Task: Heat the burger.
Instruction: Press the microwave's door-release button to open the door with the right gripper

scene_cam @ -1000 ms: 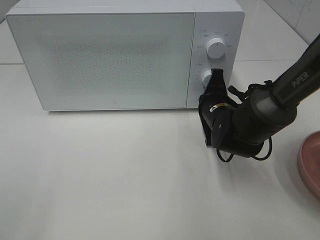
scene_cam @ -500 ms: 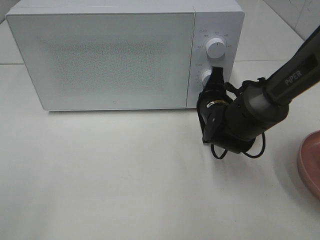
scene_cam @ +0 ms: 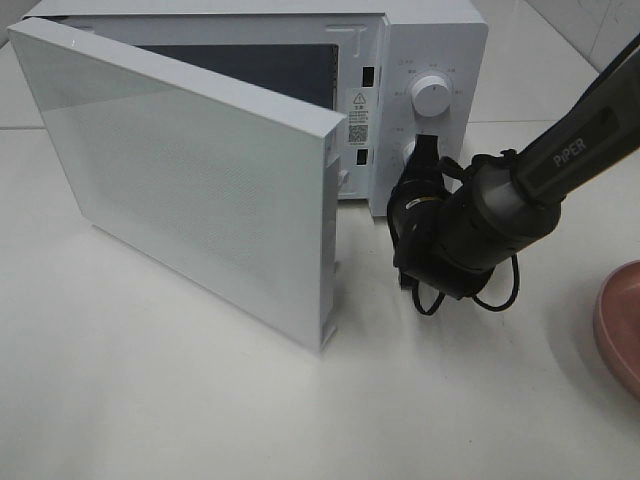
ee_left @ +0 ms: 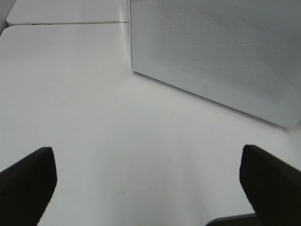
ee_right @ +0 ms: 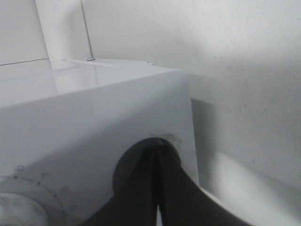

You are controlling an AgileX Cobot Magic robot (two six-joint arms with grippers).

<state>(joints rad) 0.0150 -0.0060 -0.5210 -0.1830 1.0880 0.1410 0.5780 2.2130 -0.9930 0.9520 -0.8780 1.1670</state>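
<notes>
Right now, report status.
Left gripper open, empty, over table. Right gripper shut, tip at microwave control panel. Burger not in view. Microwave door open.

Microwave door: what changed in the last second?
The microwave door swung open, its free edge coming out toward the front. Nothing was grasped or released. The right end effector stays shut, tip at the control panel; the pink plate has not moved.
</notes>
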